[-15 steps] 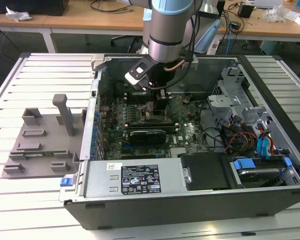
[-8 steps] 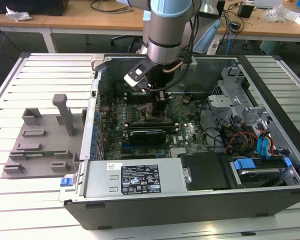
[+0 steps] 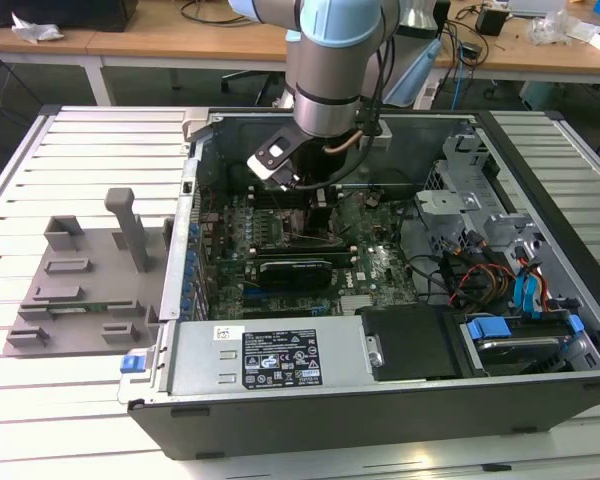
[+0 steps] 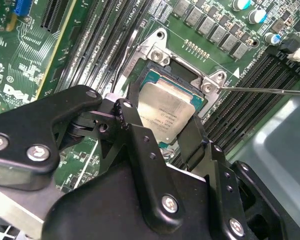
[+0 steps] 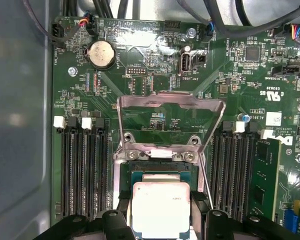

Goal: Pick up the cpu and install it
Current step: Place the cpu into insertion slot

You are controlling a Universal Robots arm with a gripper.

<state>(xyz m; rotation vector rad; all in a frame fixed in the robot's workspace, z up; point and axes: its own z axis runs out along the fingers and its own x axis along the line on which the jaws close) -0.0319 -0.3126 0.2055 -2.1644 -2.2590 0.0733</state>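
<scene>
At 9 o'clock in the exterior view, on the exterior view's left, a grey moulded fixture with 1 upright post lies on a grey slatted desk. Just beside it, toward 3 o'clock, an open computer case lies on its side. From 12 o'clock a silver and pale blue robot arm reaches down into the case, over the green motherboard. At 6 o'clock inside the case sits a silver box with a white label. Toward 3 o'clock, the exterior view's right, a drive bay shows blue tabs and coloured cables.

In both wrist views the black tool is clamped on the cpu. Its 2 fingers press against opposite edges of the silver-grey square. The cpu is level and directly over the socket, very close to it. Whether it rests in the socket I cannot tell.

In the first wrist view a metal retention frame stands hinged open at the socket edge away from the tool. Rows of black memory slots run on both sides of the socket. A round coin battery sits beyond the frame, well apart from the cpu. In the second wrist view a thin metal lever juts out beside the socket.
</scene>
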